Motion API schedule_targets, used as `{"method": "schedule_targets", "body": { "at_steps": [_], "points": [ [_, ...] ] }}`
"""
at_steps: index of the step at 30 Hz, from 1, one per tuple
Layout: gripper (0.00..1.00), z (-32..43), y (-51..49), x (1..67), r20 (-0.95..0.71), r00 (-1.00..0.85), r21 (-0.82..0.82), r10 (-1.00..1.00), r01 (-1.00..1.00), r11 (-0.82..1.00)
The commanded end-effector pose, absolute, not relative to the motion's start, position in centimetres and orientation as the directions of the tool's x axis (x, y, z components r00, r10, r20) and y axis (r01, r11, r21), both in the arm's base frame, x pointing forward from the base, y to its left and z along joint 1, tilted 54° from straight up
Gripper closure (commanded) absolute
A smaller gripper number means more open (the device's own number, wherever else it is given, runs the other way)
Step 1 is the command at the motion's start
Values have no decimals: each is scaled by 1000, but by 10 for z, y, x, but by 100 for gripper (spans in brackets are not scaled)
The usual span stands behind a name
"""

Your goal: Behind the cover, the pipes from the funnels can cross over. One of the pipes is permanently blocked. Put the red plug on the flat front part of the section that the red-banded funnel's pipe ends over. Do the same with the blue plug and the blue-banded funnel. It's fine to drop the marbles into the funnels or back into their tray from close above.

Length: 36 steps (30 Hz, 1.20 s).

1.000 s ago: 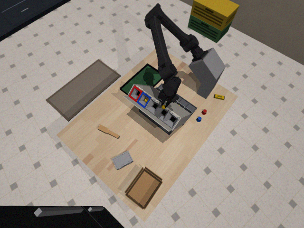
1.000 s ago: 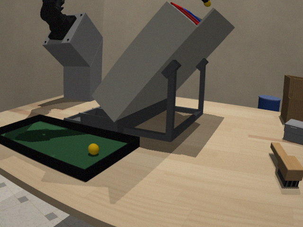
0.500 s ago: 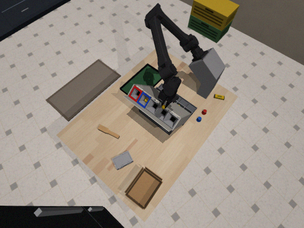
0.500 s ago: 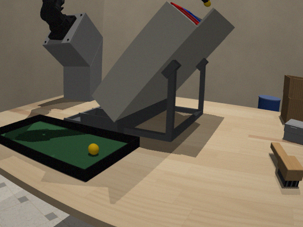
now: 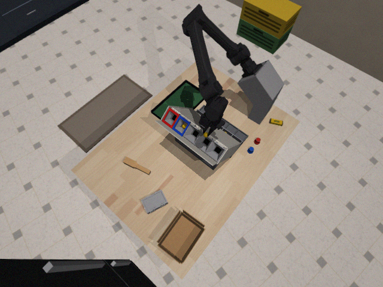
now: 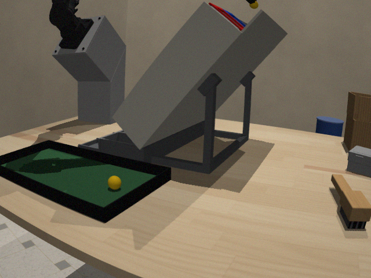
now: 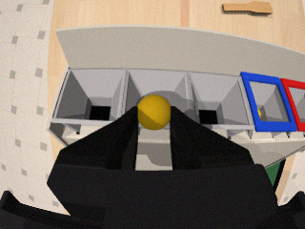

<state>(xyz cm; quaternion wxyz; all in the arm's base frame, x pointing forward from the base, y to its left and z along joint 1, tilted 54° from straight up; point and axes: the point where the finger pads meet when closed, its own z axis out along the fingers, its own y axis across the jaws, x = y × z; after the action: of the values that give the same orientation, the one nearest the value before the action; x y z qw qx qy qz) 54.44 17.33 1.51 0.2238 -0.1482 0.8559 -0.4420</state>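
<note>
My gripper [image 7: 153, 114] is shut on a yellow marble [image 7: 153, 112] and holds it close above the row of funnels, over the plain funnel [image 5: 205, 142] fourth from the red-banded end. The held marble also shows in the top and exterior views [image 5: 204, 134] [image 6: 253, 4]. The red-banded funnel [image 5: 170, 118] and the blue-banded funnel [image 5: 181, 125] are at the row's left end. A second yellow marble [image 5: 184, 125] sits in the blue-banded funnel. A third marble [image 6: 114, 182] lies in the green tray [image 6: 75, 176]. The red plug [image 5: 257, 140] and the blue plug [image 5: 250, 150] stand on the table, right of the device. The grey cover [image 6: 191, 72] hides the pipes.
The catch sections [image 5: 231, 130] lie at the foot of the cover. The arm's grey pedestal [image 5: 261, 89] stands behind them. On the table are a brush [image 5: 136, 165], a grey box [image 5: 154, 201], a cardboard box [image 5: 181, 236] and a small yellow block [image 5: 276, 121].
</note>
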Motion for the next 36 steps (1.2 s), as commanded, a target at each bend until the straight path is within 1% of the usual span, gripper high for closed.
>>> {"method": "schedule_targets", "body": {
  "at_steps": [1,36],
  "points": [
    [100,28,179,560,-281,-848,-815,-448,-36,579],
    [100,36,181,570,-309,-846,-804,-434,-11,594]
  ]
}}
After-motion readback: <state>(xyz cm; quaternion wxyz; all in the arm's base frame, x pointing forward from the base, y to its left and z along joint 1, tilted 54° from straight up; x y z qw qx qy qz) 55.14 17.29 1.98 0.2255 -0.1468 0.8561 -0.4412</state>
